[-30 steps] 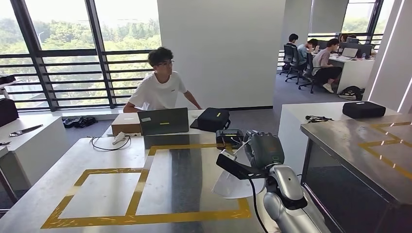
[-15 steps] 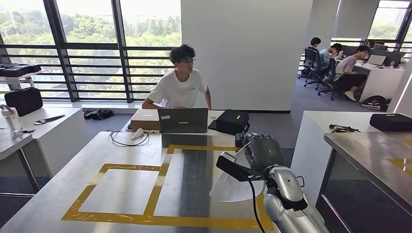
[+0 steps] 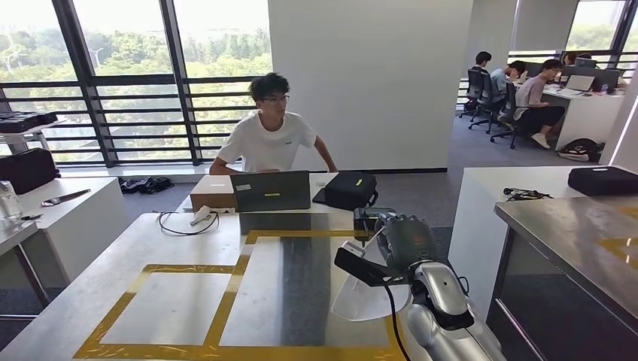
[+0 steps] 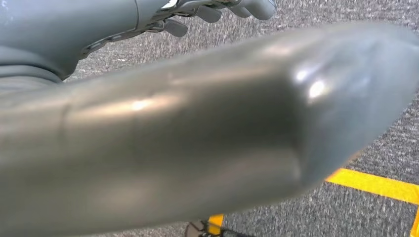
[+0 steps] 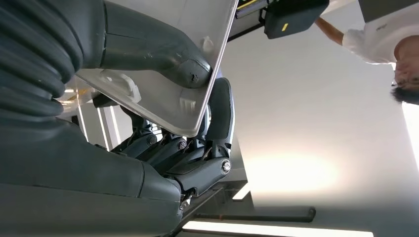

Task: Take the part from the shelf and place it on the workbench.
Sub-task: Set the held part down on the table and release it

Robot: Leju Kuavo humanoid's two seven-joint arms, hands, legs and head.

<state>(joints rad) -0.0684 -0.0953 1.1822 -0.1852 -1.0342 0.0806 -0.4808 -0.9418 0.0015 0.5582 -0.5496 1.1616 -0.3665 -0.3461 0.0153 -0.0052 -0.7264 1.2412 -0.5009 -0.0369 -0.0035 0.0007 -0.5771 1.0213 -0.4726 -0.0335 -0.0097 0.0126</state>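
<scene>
Steel worktop (image 3: 301, 278) with yellow tape ahead; right hand (image 3: 406, 237) grips the white part (image 3: 361, 293) above its edge; left hand (image 4: 217, 10) hangs, grasp unclear.

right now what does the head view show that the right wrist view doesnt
Head view alone: the workbench with its yellow tape outline, the laptop, the cardboard box, the windows, and people seated at desks far back. Right wrist view alone: the close underside of the grip, with the thumb on one face of the white part and the dark fingers on the other. Both share: the right hand holding the white part, the black case and the person in a white shirt.
</scene>
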